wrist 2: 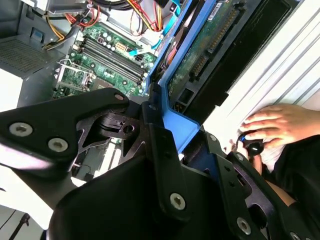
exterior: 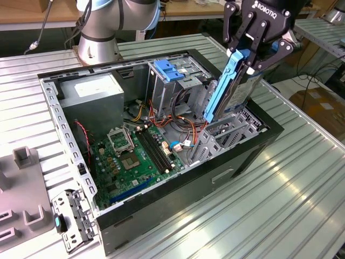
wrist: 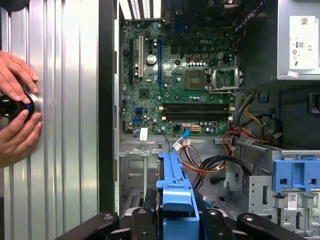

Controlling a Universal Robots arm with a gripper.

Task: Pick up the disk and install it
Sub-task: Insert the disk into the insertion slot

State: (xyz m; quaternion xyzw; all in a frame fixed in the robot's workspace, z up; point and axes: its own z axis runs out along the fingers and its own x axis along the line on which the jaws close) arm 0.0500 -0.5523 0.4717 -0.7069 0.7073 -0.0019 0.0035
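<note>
While the gripper (exterior: 249, 54) hangs over the open computer case (exterior: 178, 189), its black fingers are pinched on the upper end of the disk (exterior: 232, 86). I count one disk: a flat dark-grey slab with a bright blue rail along its edge and a blue tab at the gripped end. Its green circuit board shows in the second wrist view. It stands steeply tilted, lower end at the metal drive cage (exterior: 226, 135) in the case's corner toward the exterior view's right. Whether they touch I cannot tell. One light-blue latch plate (exterior: 168, 70) tops the neighbouring bay. Two hands (wrist: 17, 135) hold a round black object on the ridged table (exterior: 291, 205) beside the case.
</note>
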